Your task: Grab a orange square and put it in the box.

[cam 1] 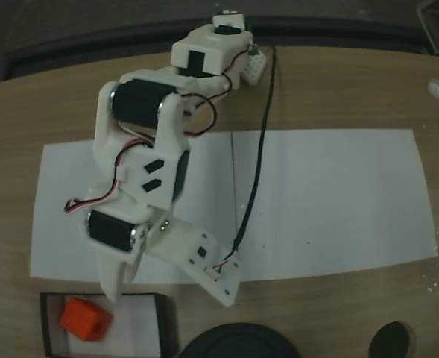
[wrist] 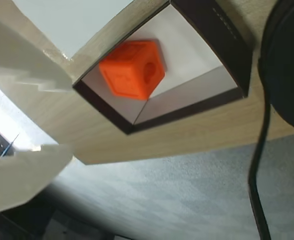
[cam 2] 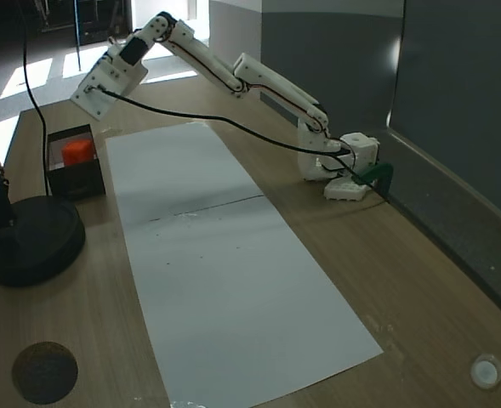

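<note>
The wrist view shows the cube [wrist: 133, 68] close up at upper centre: bright orange, rounded edges, a round dent on one face. It lies inside the box [wrist: 189, 102], on the pale floor within the dark rim. A fixed view places the box [cam 1: 49, 328] at lower left on the desk [cam 1: 338, 82]. The gripper [cam 1: 122, 287] hangs above it, jaws slightly open, holding nothing.

A pale wood table [cam 2: 420, 280] stands against dark grey walls [cam 2: 454, 102], with sunlight patches on the floor [cam 2: 37, 72] beyond.
</note>
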Action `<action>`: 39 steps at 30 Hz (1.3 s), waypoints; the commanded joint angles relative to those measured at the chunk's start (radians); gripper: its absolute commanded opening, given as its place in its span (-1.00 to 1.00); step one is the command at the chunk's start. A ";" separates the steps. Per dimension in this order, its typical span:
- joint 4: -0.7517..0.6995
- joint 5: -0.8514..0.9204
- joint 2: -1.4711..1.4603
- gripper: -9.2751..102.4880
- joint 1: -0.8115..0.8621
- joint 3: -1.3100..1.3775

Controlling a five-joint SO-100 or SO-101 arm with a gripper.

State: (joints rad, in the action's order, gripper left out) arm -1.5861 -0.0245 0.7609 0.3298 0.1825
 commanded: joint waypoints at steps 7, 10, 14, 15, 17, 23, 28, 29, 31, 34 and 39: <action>-0.153 0.000 0.557 -0.78 -0.123 -0.009; -0.153 0.002 0.704 -0.80 -0.123 -0.097; -0.150 0.002 0.927 -0.84 -0.146 -0.273; -0.150 0.002 0.986 -0.84 -0.167 -0.327; -0.150 0.003 1.104 -0.84 -0.198 -0.457; -0.147 0.003 1.471 -0.84 -0.273 -0.931; -0.135 0.003 1.735 -0.84 -0.268 -1.313; -0.133 0.003 1.781 -0.84 -0.268 -1.376; -0.109 0.003 1.881 -0.84 -0.267 -1.491; -0.063 0.003 2.040 -0.84 -0.267 -1.638; 0.035 0.003 2.304 -0.84 -0.278 -1.913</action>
State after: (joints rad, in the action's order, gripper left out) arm -1.5953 -0.0230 2.9606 0.0445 -1.6183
